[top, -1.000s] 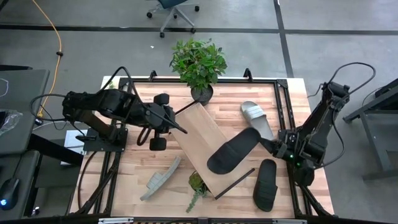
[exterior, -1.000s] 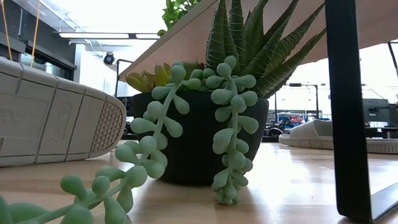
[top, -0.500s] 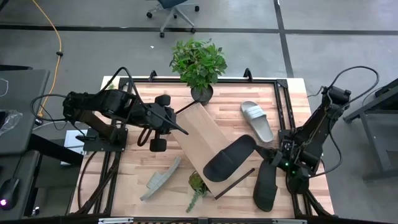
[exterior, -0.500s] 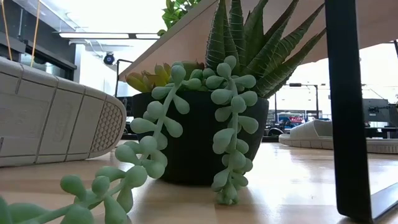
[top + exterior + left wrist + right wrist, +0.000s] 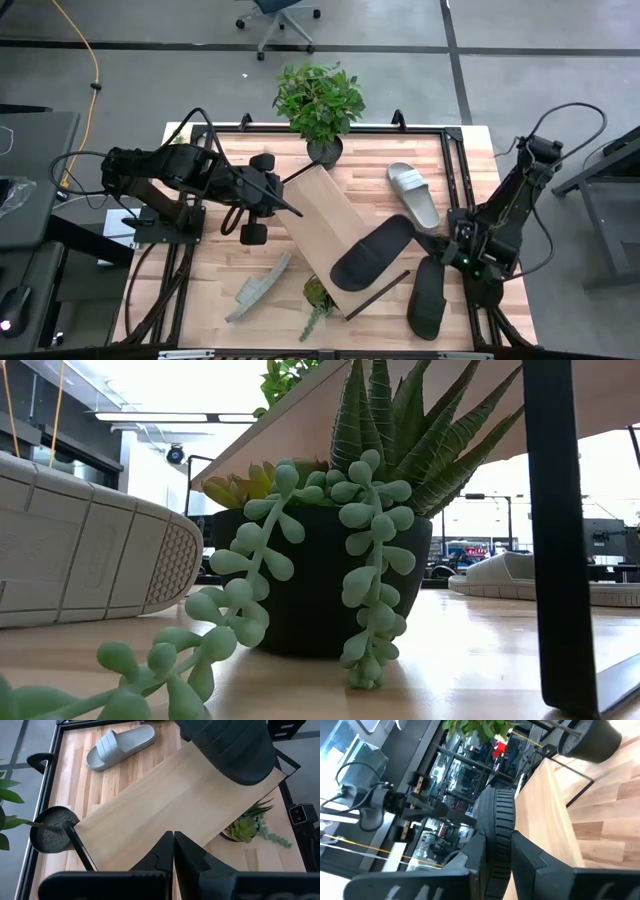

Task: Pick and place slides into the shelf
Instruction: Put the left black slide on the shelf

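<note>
Right gripper (image 5: 436, 240) clamping the heel edge of a black sandal (image 5: 372, 252), fingers (image 5: 530, 860) pinching either side of the sole rim so the sandal is hanging tilted rather than flat. Holding the toe end over the lower part of the shelf (image 5: 325, 225), with the heel reaching out past the board's edge toward the gripper; judged as carrying for placement, not yet set down flat. Gripping at the rim, probably for keeping the fingers clear of the board during lowering.

Left gripper (image 5: 285, 205) waiting at the upper left edge of the shelf, fingers (image 5: 165, 851) pressed together with nothing between them.

Shelf lying diagonally across the table (image 5: 470, 150), upper end near the pot of the leafy plant (image 5: 320, 100), lower end just above a small succulent pot (image 5: 317, 293).

Second black sandal (image 5: 426, 297) lying on the table directly below the right gripper. One grey sandal (image 5: 413, 193) resting sole-down right of the shelf. Other grey sandal (image 5: 257, 286) lying on its side at the lower left, its upper end close to the shelf. Three sandals remaining for pickup.
</note>
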Motion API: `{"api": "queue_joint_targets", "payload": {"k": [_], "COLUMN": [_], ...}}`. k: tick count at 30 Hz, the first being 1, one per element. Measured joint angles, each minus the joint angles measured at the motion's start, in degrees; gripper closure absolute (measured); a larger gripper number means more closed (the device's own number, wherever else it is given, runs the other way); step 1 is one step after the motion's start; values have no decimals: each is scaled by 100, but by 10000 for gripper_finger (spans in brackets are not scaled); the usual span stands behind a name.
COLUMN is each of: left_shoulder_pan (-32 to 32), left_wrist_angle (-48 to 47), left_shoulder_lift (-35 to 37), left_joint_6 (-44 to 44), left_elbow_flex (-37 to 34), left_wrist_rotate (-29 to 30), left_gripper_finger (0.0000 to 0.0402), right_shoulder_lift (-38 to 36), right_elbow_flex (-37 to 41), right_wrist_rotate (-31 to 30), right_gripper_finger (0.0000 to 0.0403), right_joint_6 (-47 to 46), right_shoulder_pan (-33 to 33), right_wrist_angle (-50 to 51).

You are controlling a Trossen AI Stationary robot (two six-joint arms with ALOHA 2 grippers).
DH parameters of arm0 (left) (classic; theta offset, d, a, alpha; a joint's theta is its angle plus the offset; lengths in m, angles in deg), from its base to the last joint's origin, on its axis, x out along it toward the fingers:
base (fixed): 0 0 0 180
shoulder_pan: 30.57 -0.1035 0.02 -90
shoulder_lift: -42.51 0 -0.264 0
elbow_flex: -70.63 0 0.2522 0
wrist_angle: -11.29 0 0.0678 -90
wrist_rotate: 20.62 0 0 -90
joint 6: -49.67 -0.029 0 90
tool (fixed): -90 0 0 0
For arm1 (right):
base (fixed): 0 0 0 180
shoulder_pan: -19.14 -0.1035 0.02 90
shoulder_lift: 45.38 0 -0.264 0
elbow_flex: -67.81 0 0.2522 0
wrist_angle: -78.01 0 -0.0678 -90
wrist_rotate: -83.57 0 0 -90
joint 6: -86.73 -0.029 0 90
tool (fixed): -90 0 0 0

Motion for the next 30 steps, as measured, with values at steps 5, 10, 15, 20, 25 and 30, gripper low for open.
{"api": "queue_joint_targets", "payload": {"k": [5, 10, 15, 20, 25, 30], "left_shoulder_pan": [0, 0, 0, 0, 0, 0], "left_wrist_angle": [0, 0, 0, 2, 2, 0], "left_shoulder_lift": [0, 0, 0, 2, 2, 2], "left_joint_6": [0, -4, -7, 37, 105, 107], "left_elbow_flex": [0, 0, 0, 2, 2, 4], "left_wrist_rotate": [0, 0, 1, 2, 2, 1], "left_gripper_finger": [399, 399, 399, 399, 399, 399], "right_shoulder_lift": [-11, -11, -10, 62, 189, 223], "right_elbow_flex": [0, 0, 0, 0, 0, 0], "right_wrist_rotate": [-1, -2, 2, -4, 12, 2], "right_gripper_finger": [360, 360, 360, 360, 360, 360], "right_joint_6": [46, 239, 473, 804, 767, 697], "right_shoulder_pan": [-218, -482, -698, -315, -196, -157], "right_wrist_angle": [-63, -401, -658, -863, -900, -955]}}
